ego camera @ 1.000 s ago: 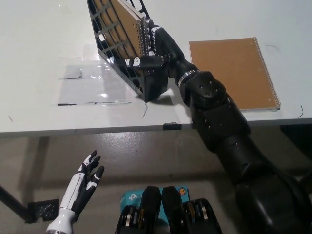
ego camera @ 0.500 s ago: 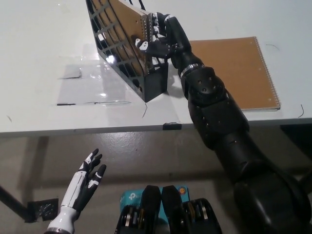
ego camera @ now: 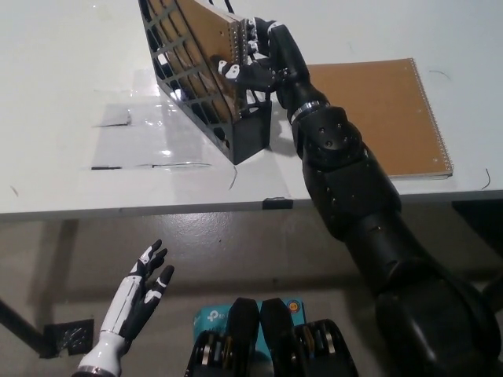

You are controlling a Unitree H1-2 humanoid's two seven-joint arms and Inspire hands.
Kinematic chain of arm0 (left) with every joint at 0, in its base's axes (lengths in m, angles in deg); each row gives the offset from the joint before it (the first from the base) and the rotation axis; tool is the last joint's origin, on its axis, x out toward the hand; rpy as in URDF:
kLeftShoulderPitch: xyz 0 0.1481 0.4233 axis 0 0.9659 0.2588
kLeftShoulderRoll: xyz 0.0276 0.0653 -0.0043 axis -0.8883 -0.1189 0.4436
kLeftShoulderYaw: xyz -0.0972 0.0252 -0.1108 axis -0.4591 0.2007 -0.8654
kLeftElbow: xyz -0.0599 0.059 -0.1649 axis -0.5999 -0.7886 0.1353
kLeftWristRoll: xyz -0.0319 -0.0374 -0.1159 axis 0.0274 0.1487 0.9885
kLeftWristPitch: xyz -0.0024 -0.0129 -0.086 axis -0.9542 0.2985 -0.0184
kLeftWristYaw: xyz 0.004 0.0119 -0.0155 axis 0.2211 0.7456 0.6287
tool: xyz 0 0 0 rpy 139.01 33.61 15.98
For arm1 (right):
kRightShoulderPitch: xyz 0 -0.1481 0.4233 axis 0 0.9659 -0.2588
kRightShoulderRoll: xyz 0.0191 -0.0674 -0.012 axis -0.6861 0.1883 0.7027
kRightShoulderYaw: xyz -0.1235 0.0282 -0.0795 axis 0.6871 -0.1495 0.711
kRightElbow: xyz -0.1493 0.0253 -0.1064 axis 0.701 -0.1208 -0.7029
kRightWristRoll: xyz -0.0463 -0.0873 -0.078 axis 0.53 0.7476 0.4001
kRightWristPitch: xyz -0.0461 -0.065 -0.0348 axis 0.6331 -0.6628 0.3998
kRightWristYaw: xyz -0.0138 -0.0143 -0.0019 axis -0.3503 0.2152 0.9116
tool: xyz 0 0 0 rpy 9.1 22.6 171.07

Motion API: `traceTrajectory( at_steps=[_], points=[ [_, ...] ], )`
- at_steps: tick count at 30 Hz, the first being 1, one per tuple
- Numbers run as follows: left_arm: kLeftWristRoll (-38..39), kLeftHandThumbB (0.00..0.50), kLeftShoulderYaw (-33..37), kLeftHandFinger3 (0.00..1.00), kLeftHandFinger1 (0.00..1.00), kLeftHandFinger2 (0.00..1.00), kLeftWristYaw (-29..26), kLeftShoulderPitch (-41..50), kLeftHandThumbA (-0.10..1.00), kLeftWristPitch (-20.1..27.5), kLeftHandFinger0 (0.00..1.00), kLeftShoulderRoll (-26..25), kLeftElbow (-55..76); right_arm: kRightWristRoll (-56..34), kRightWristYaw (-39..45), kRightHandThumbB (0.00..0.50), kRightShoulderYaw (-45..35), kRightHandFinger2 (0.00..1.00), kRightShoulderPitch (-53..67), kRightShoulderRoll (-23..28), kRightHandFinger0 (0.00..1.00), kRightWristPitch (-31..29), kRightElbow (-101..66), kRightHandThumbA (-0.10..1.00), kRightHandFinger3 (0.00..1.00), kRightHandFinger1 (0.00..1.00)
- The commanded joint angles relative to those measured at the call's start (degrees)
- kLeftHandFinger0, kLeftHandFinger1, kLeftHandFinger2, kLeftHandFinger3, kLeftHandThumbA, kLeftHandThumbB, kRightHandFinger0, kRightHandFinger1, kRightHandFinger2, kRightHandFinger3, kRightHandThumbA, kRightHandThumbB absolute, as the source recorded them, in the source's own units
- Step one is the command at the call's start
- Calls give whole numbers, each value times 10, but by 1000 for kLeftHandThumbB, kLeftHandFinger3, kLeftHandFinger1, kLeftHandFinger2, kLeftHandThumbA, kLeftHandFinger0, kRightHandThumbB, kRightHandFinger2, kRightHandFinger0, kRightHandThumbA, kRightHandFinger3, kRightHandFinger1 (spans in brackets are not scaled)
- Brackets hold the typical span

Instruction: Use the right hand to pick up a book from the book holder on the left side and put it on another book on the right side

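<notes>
The right robot hand (ego camera: 258, 56) grips the book (ego camera: 203, 49) in the book holder (ego camera: 206, 100); left robot hand (ego camera: 145, 289) open.

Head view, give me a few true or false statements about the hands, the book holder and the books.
1. The right hand grips the book in the book holder. True.
2. The left hand rests on the table. False: it hangs open below the table edge.
3. A brown spiral book lies flat at the right. True.
4. The book holder lies on the flat book. False: it stands beside it, on the table.
</notes>
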Motion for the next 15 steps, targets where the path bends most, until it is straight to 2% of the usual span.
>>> traceTrajectory(
  at_steps=[1, 2, 3, 5, 7, 11, 12, 15],
  points=[
    [1, 157, 2, 1000, 1000, 1000, 11, -12, 868, 18, 847, -9, 6, -57, 10, 102, -37, 718, -67, -10, 1, -22, -20, -100, 762, 347],
    [1, 157, 2, 1000, 1000, 1000, 11, -11, 869, 19, 847, -8, 7, -108, 31, 115, -74, 736, -82, -15, 0, 8, -31, -100, 794, 368],
    [1, 159, 1, 1000, 1000, 1000, 11, -10, 870, 20, 846, -8, 7, -120, 35, 118, -85, 757, -86, -17, 0, 20, -35, -100, 799, 385],
    [-4, 146, 2, 1000, 1000, 1000, 9, -8, 883, 23, 831, -8, 8, -173, 47, 108, -130, 763, -110, -22, 0, 62, -58, -100, 794, 375],
    [-1, 138, 2, 1000, 1000, 1000, 11, -9, 883, 21, 831, -7, 9, -213, 56, 109, -161, 799, -132, -22, 0, 89, -75, -100, 857, 403],
    [2, 142, 0, 1000, 988, 1000, 13, -11, 891, 16, 814, -6, 11, -247, 52, 74, -195, 811, -163, -20, 0, 126, -101, -100, 892, 416],
    [1, 127, 0, 1000, 980, 1000, 12, -12, 887, 22, 803, -6, 8, -257, 41, 81, -207, 806, -174, -21, 0, 138, -109, -100, 902, 401],
    [0, 145, -1, 1000, 971, 1000, 11, -13, 902, 18, 787, -6, 9, -260, 30, 69, -218, 775, -190, -21, 0, 153, -123, -100, 900, 373]
  ],
)
